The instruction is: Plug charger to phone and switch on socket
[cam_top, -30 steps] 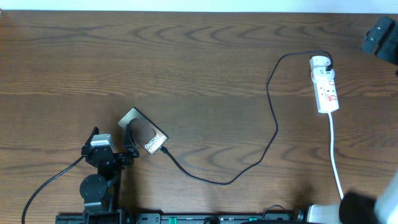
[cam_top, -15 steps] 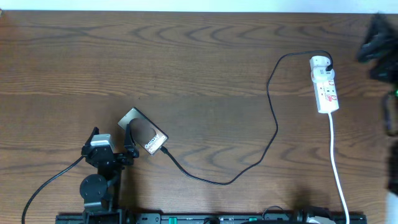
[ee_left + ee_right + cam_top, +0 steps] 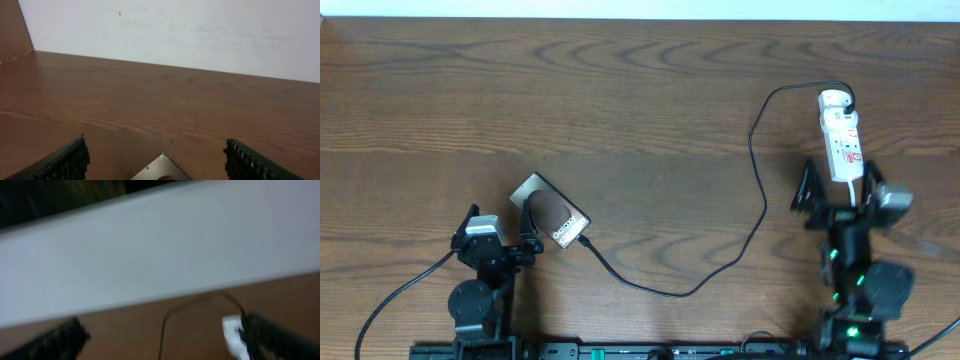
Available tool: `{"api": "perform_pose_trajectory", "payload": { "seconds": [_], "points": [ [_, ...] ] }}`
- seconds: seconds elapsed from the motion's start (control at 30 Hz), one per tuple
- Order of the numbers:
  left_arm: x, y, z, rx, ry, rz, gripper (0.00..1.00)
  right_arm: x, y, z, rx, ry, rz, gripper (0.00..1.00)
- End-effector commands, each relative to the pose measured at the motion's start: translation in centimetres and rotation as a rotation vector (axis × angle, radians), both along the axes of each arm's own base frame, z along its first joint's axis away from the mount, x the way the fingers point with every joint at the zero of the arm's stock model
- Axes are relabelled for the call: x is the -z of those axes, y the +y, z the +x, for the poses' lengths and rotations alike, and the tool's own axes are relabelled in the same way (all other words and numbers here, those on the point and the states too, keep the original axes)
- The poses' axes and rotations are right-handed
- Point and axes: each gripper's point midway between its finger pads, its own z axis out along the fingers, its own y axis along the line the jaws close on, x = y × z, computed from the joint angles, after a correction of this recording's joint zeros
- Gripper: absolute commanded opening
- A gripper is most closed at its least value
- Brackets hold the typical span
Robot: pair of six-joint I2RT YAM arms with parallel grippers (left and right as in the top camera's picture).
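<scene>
Dark brown wood table (image 3: 640, 90), white wall (image 3: 200, 30) along the far edge. Left gripper (image 3: 502, 226) near-left, jaws wide apart; phone (image 3: 552, 211) lies just ahead, one corner between the fingers. Right gripper (image 3: 838, 188), jaws apart, wrist view blurred, sits over the near end of the socket (image 3: 841, 135). Charger (image 3: 761, 205) runs from the socket's far end, loops across to the phone's lettered end; seating there unclear.

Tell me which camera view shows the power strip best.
The overhead view: the white power strip lies there nearly whole, with the red markings on its face. The right wrist view, blurred, catches only a white bit of it near the bottom edge. The left wrist view shows none of it.
</scene>
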Motion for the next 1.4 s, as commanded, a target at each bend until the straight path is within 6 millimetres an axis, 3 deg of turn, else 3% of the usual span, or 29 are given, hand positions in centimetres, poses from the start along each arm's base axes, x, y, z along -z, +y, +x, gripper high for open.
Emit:
{"api": "perform_pose_trajectory", "payload": {
  "seconds": [0.0,0.17,0.33,0.63,1.37],
  "points": [
    [1.5,-0.2,-0.1,0.014,0.046,0.004,0.85,3.5,-0.3,-1.3,0.03,0.013,0.007,0.99],
    [1.5,-0.2,-0.1,0.014,0.046,0.004,0.84,6.1,-0.3,-2.1,0.037,0.118,0.009,0.99],
    [1.5,-0.2,-0.1,0.014,0.046,0.004,0.84,10.6,-0.3,-3.0,0.043,0.298,0.023,0.99],
    [1.5,-0.2,-0.1,0.014,0.046,0.004,0.85,8.2,0.7,-3.3,0.008,0.192,-0.038,0.99],
    [1.5,-0.2,-0.1,0.014,0.046,0.004,0.85,8.3,1.0,-3.3,-0.007,0.196,-0.039,0.99]
  ]
}}
